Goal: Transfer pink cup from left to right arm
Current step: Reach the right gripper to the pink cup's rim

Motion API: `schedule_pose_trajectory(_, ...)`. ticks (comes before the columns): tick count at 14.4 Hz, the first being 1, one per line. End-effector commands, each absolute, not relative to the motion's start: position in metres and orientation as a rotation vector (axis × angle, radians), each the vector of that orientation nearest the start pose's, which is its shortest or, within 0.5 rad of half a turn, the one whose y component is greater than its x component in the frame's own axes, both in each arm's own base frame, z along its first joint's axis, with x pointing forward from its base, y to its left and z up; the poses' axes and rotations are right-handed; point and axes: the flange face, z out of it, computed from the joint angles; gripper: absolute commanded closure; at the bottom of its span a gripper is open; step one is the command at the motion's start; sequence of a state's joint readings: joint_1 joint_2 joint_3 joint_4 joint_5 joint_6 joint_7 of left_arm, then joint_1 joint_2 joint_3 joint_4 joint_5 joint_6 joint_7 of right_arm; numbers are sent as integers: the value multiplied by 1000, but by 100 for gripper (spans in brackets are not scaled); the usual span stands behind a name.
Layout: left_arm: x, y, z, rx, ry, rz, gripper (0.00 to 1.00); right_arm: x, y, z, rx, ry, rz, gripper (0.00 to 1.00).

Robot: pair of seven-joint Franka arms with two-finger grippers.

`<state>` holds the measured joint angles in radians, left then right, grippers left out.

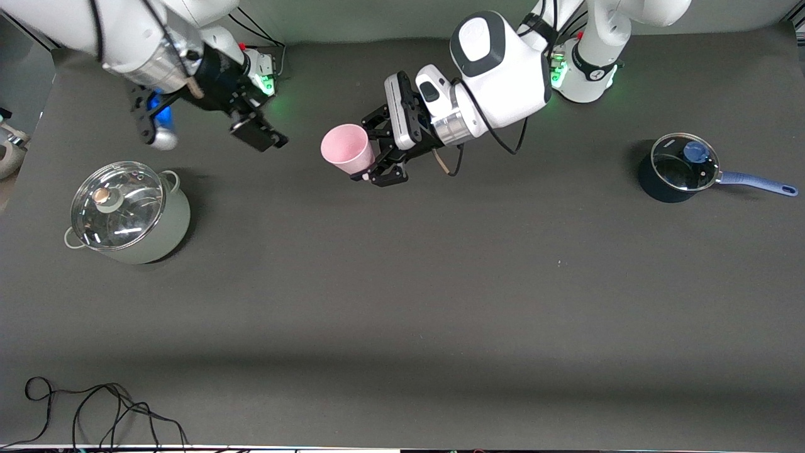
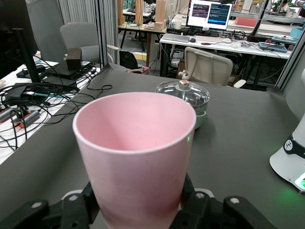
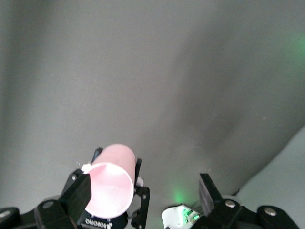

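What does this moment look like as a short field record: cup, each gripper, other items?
pink cup: held in the air, lying sideways, mouth toward the right arm's end
left gripper: shut on the cup's base, above mid-table
right gripper: open, empty, apart from the cup
other items: lidded green pot, lidded blue saucepan
handover: not yet done

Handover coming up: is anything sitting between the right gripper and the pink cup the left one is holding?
Nothing visible. The left gripper holds the pink cup up over the bare table, mouth toward the open right gripper. Only open air lies between them. The lidded green pot sits lower, nearer the front camera, clear of that path.
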<state>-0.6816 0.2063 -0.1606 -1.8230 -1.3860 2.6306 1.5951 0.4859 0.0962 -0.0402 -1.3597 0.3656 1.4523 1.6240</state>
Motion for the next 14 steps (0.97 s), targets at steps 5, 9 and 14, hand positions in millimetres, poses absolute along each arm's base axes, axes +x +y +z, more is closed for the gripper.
schedule_pose_trajectory(5,451,-456,480,1721,-1339,980,58,503,338,632,-2524,1541,543,0)
schedule_pose_trajectory(9,452,-454,480,1725,-1337,983,58,505,352,617,-2540,1518,548,0)
schedule_pose_trajectory(14,453,-454,479,1728,-1336,984,58,507,361,598,-2571,1524,568,0)
